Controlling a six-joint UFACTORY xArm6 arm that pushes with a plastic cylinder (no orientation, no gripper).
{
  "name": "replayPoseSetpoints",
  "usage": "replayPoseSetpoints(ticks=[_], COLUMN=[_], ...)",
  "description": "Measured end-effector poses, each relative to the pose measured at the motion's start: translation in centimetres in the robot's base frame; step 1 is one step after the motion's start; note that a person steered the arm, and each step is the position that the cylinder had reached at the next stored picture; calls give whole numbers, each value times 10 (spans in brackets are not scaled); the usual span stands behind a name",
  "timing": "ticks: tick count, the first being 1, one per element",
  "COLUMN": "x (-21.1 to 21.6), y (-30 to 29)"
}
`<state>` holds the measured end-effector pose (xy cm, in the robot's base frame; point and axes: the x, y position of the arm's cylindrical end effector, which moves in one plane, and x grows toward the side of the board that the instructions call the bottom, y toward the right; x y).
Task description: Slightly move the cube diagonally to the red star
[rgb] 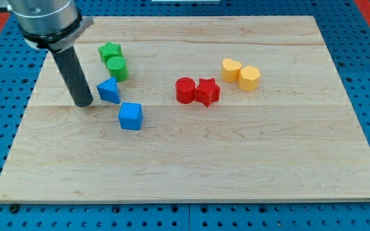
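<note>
The blue cube [131, 116] lies left of the board's middle. The red star [207, 92] sits to its upper right, touching a red cylinder [185, 90] on the star's left. My tip [83, 102] rests on the board to the upper left of the cube, just left of a blue triangular block [109, 90]. The tip touches neither block, as far as I can see.
A green star [110, 51] and a green cylinder [117, 67] sit together above the blue triangular block. Two yellow blocks [231, 68] [250, 77] lie side by side right of the red star. The wooden board [191, 160] ends in blue pegboard all round.
</note>
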<state>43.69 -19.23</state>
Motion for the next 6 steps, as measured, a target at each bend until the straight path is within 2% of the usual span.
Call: replayPoseSetpoints(ticks=[1, 2, 3, 4, 5, 6], x=[0, -16, -11, 25, 19, 7], y=[45, 45, 30, 85, 105, 92])
